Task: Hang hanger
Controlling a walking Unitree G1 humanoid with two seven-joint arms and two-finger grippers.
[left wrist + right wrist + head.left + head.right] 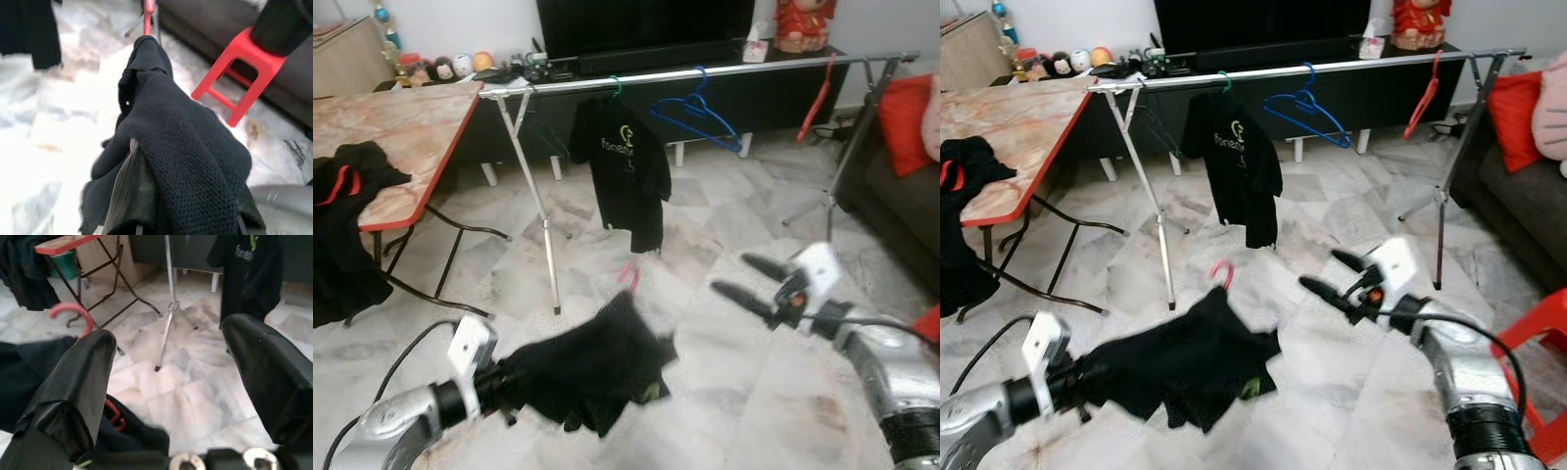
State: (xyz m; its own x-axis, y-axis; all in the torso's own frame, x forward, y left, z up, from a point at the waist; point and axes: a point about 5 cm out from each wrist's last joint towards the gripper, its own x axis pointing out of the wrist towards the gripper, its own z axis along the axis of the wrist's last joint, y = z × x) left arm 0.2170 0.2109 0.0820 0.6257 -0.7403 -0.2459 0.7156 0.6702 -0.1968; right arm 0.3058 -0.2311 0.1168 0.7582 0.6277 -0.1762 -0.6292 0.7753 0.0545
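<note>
My left gripper (504,380) is low at the front left, shut on a black garment (597,367) that drapes over its fingers. The garment (186,147) sits on a red hanger whose hook (628,275) pokes up behind it. My right gripper (734,276) hovers to the right of the garment, open and holding nothing, its fingers (83,382) spread wide. Beyond stands a silver drying rack (705,71). On its rail hang a black T-shirt (628,166) on a green hanger, blue hangers (700,113) and a red hanger (818,98).
A marble-topped folding table (401,137) with a red edge stands at the left, with black clothes (342,230) piled on its corner. A dark sofa (901,206) with a red cushion is at the right, and a red stool (1538,338) beside my right arm. A TV cabinet is behind the rack.
</note>
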